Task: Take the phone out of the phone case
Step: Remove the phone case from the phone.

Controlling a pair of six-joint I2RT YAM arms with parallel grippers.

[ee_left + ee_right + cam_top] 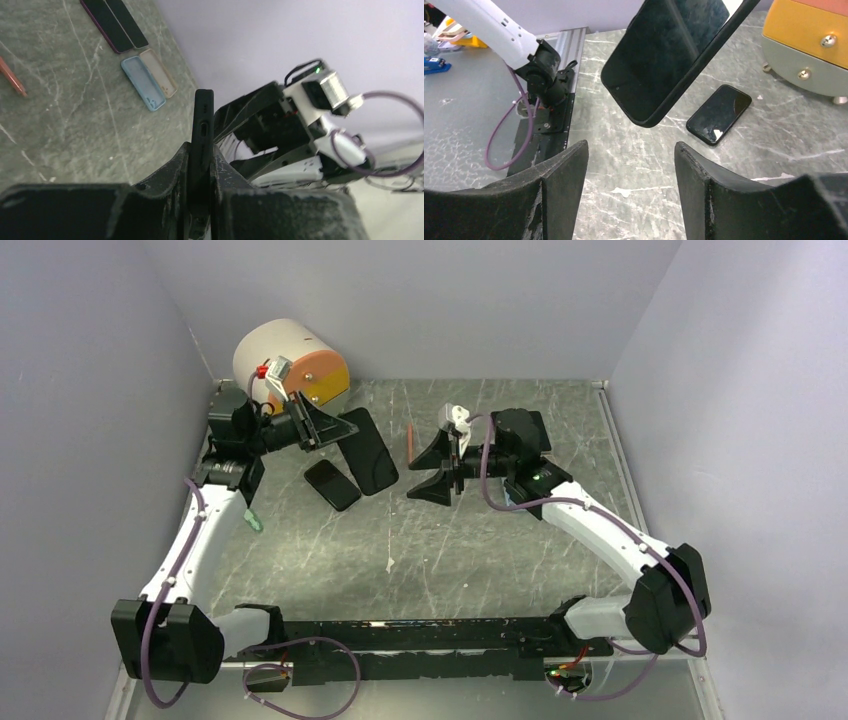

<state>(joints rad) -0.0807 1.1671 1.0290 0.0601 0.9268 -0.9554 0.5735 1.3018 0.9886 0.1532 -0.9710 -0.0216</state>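
Jaws of left gripper (202,162) pinch black phone case (204,112) edgewise.

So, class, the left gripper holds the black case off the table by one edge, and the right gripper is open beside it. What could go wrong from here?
1. The left gripper pinches only a narrow edge of the black case, so a push from the open right gripper could twist it or knock it loose.
2. The case hangs above the table, close to a loose phone; if it slips, it may strike that phone.
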